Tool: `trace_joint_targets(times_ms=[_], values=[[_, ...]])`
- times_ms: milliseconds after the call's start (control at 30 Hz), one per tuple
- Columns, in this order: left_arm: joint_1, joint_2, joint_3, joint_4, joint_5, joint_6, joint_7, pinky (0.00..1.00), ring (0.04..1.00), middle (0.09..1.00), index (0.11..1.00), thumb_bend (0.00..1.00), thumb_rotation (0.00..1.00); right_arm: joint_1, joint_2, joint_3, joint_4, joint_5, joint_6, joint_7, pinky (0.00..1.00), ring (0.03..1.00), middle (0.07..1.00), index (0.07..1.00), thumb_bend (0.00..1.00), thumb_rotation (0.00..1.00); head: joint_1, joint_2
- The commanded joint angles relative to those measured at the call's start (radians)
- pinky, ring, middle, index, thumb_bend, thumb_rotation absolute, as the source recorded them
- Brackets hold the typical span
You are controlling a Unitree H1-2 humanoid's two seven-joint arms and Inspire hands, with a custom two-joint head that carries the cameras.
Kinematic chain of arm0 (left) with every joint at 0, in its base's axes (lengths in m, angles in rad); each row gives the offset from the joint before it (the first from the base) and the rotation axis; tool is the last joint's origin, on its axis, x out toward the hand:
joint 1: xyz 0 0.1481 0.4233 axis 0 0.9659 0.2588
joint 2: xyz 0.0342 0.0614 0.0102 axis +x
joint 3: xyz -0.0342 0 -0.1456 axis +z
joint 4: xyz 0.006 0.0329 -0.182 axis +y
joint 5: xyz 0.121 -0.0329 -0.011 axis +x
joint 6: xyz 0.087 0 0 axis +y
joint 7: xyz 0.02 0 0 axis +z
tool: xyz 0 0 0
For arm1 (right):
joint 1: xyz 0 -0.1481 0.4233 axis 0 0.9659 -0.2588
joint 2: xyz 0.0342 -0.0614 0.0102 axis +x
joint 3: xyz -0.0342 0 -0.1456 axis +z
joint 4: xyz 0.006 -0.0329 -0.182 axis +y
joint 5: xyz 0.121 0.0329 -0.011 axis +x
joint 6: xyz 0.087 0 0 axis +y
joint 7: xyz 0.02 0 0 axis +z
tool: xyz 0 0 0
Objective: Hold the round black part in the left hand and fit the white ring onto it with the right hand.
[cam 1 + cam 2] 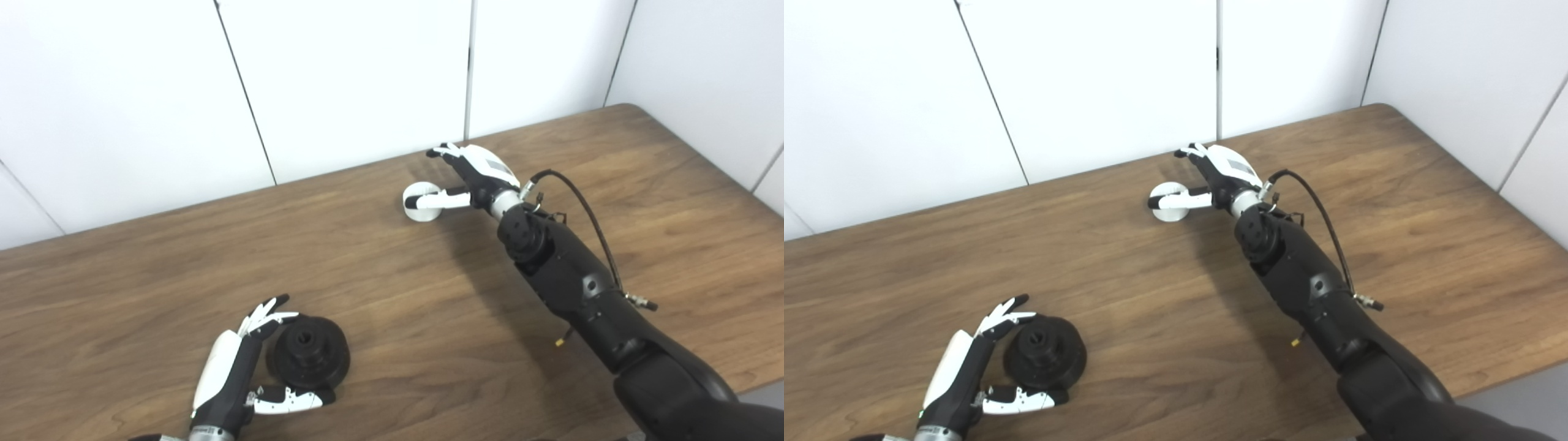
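Observation:
The round black part [309, 358] lies flat on the wooden table [380, 294] near the front left. My left hand [245, 373] is open beside it, fingers behind its left side and thumb along its front edge, cupping it without lifting it. The white ring [421, 202] lies on the table near the back middle. My right hand [468, 174] is open just right of the ring, thumb reaching across the ring's top, fingers spread above and behind it. In the right eye view the ring [1168, 205] and the black part [1045, 358] show the same way.
White wall panels [343, 73] stand right behind the table's back edge, close to the ring. A black cable [582, 208] loops off my right forearm. The table's front right edge [759, 383] is near my right elbow.

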Motion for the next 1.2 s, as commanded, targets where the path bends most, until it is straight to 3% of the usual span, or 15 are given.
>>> trace_joint_targets(times_ms=[0, 533, 933, 1167], values=[[0.012, 0.018, -0.007, -0.005, 0.02, 0.0, -0.018, 0.97, 0.975, 0.944, 0.568, 0.92, 0.15, -0.075, -0.027, 0.012, 0.0, -0.021, -0.047, -0.014, 0.97, 1.0, 0.995, 0.899, 1.0, 0.74, 0.001, 0.001], [0.013, 0.017, -0.007, -0.009, 0.023, 0.004, -0.023, 0.96, 0.975, 0.946, 0.568, 0.92, 0.16, -0.047, -0.045, 0.04, 0.001, -0.046, -0.027, -0.005, 1.0, 1.0, 1.0, 0.882, 1.0, 0.71, 0.005, 0.004], [0.014, 0.014, -0.007, -0.021, 0.024, 0.015, -0.031, 0.97, 0.975, 0.947, 0.567, 0.92, 0.16, -0.018, -0.027, 0.036, 0.007, -0.041, -0.054, -0.036, 1.0, 1.0, 1.0, 0.816, 1.0, 0.55, 0.01, 0.01], [0.013, 0.013, -0.005, -0.022, 0.029, 0.018, -0.03, 0.97, 0.972, 0.946, 0.568, 0.92, 0.18, -0.001, -0.014, 0.035, 0.012, -0.036, -0.055, -0.054, 1.0, 1.0, 1.0, 0.813, 1.0, 0.55, 0.013, 0.013]])
